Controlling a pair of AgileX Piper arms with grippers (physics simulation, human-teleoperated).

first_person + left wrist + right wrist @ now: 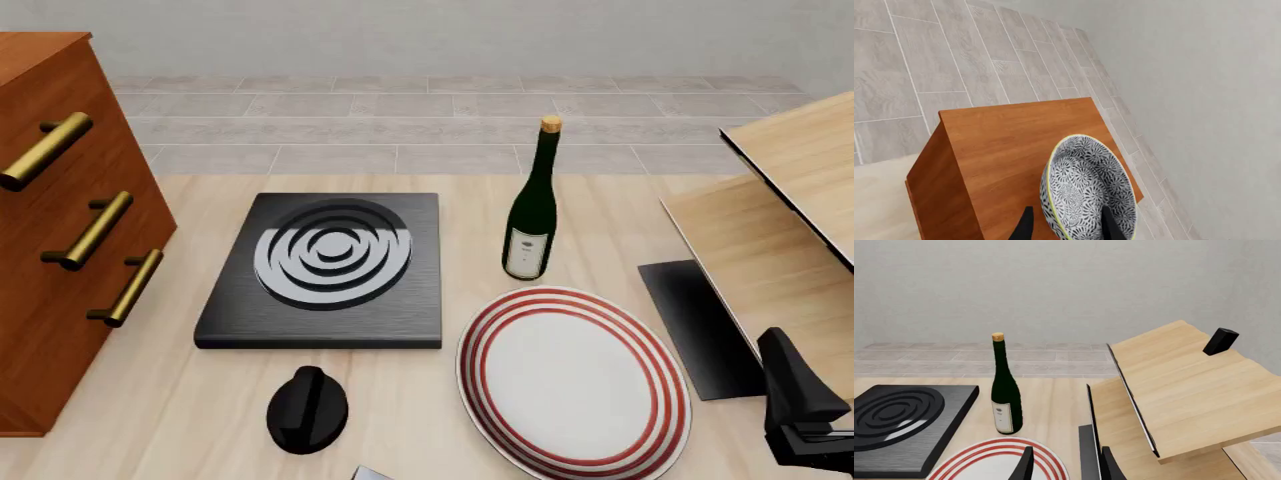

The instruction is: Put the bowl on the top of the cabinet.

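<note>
Left pincer (1066,226) cut off at frame edge, two dark fingertips (1023,226) straddling rim of bowl (1087,187), clamped on it. Bowl over cabinet (1004,150) top, tilted; contact with wood unclear. Right pincer (1065,464) spread, holding nothing, above tabletop (454,180). Counted: one bottle (533,205), one striped plate (574,375), three handles (94,230).

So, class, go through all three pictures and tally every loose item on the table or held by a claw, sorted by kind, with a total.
Bowl: 1
Plate: 1
Wine bottle: 1
Hotplate: 1
Black knob: 1
Small pale box: 1
Total: 6
</note>
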